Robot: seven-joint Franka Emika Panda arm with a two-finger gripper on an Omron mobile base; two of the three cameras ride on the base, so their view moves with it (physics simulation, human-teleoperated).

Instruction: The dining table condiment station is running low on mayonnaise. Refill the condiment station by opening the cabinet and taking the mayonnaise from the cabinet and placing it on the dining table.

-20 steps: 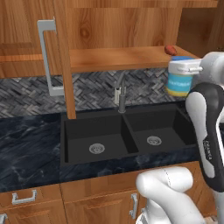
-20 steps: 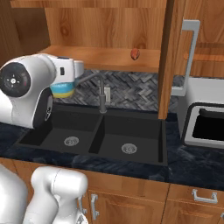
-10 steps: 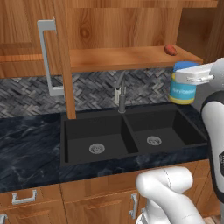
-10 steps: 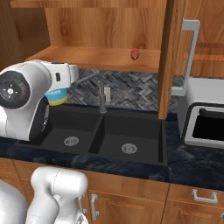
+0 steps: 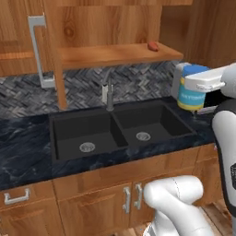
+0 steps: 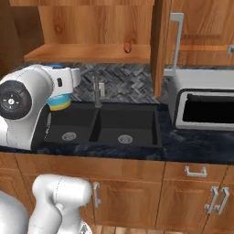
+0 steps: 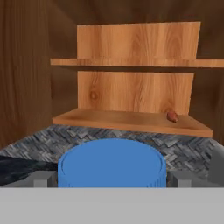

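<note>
The mayonnaise point(image 5: 191, 90), a small jar with blue lid, pale yellow body and teal label band, is held upright in the air, long axis vertical and lid uppermost, above the right end of the black marble desk point(image 5: 23, 152) and just past the right rim of the sink point(image 5: 120, 131). In the right base view the jar point(image 6: 59, 101) shows only its lower body, below the white arm, over the sink's left end. The claw point(image 5: 198, 87) grips the jar from the sides, jaws spread wide around its body; in the hand view the blue lid point(image 7: 112, 164) lies between the two grey fingertips point(image 7: 41, 178). Behind the jar, the cabinet point(image 5: 106, 32) of medium-brown wood stands open, its lower shelf point(image 5: 115, 54) bare except for a small reddish-brown lump point(image 5: 153, 45) near the shelf's right end; the same lump point(image 7: 173, 116) appears at the shelf's right end in the hand view. The open cabinet door point(image 5: 48, 50) projects edge-on at the left, carrying a long vertical silver bar handle point(image 5: 36, 50). A silver faucet point(image 5: 109, 94) rises at the back edge of the double sink, before a grey herringbone backsplash point(image 5: 138, 80). In the right base view a white microwave-like appliance point(image 6: 203, 105) sits on the desk's right end, and wooden lower cabinets point(image 5: 97, 203) with short silver handles lie under the desk.
</note>
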